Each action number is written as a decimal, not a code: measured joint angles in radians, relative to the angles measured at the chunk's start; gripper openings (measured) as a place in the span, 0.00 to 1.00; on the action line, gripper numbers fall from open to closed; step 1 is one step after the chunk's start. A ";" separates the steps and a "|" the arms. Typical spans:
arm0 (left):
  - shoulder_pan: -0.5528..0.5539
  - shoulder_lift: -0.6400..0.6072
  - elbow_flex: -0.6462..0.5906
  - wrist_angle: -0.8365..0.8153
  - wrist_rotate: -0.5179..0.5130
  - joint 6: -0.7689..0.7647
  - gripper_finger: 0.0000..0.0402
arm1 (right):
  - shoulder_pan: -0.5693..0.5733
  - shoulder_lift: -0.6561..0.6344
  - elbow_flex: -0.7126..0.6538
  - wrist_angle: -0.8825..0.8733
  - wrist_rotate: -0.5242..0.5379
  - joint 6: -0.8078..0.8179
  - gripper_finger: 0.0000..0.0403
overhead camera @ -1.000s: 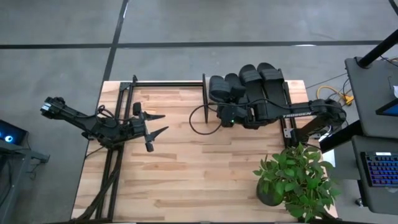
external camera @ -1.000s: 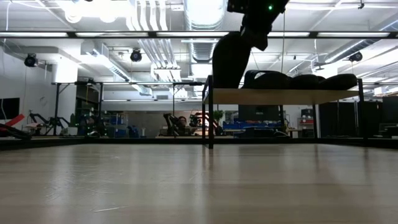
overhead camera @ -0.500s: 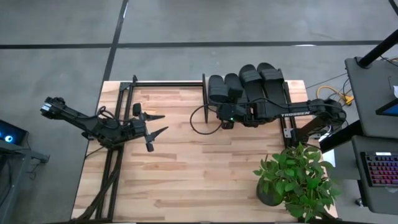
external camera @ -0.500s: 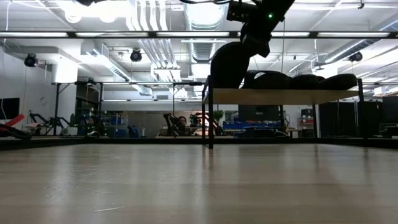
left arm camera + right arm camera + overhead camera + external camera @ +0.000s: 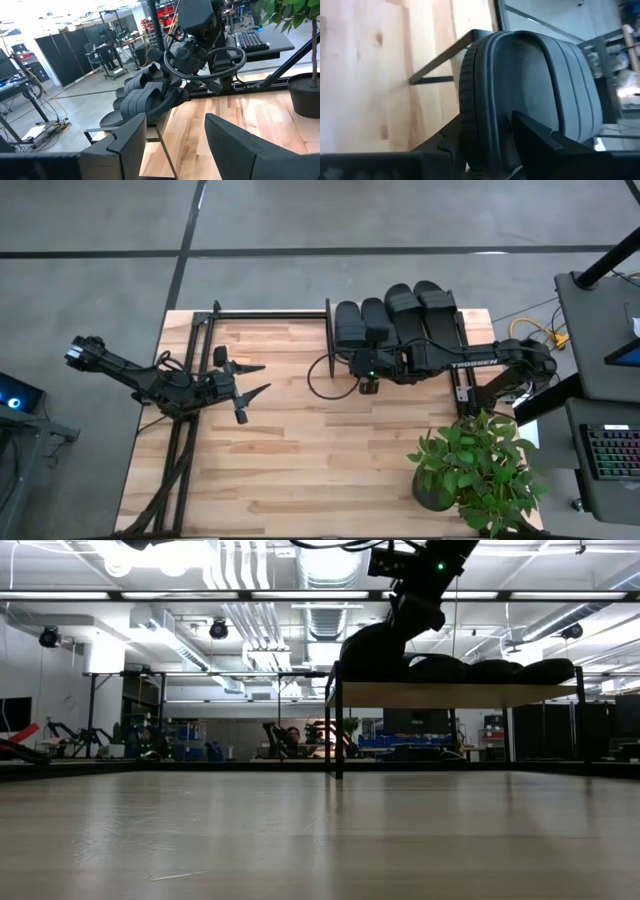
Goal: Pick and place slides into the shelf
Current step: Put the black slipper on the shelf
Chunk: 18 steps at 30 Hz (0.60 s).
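Four black slides sit in a row on the shelf (image 5: 460, 693) at the table's far right. Three (image 5: 405, 308) lie flat on the plank. The leftmost slide (image 5: 350, 325) is tilted over the shelf's left end (image 5: 345, 680) and is in my right gripper (image 5: 366, 370), which reaches in from the right and is opening around it. In the low view this slide (image 5: 375, 645) slants down from the gripper (image 5: 412, 612) toward the plank. My left gripper (image 5: 247, 380) waits open above the table's left part, and its view shows the slides (image 5: 145, 95) farther off. My right gripper is opening around the leftmost slide at the near end of its sole (image 5: 487, 127), one finger (image 5: 452, 145) on each side of the ribbed rim. The fingers come from the table's near side, slanting down. The slide is tilted, near end raised, far part low over the plank's left end.
A potted plant (image 5: 476, 470) stands at the table's near right corner. Black metal frame bars (image 5: 190, 370) run along the left side under my left arm, and a cable loop (image 5: 320, 375) hangs off the right arm. Bare wood (image 5: 320, 460) lies in the table's middle.
My right gripper has moved down toward the shelf. The held slide hung almost upright beside the shelf's left end; it has tipped over and now lies slanted low over the plank, beside the other three.
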 joint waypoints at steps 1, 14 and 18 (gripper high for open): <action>0.000 0.000 0.000 0.000 0.000 0.000 0.47 | 0.000 0.000 0.000 -0.003 -0.012 0.001 0.34; 0.000 0.002 -0.003 0.000 0.000 -0.002 0.47 | 0.000 0.000 0.000 -0.059 -0.106 0.070 0.49; 0.000 0.002 -0.003 0.000 0.001 -0.002 0.47 | 0.000 0.000 0.000 -0.061 -0.106 0.085 0.54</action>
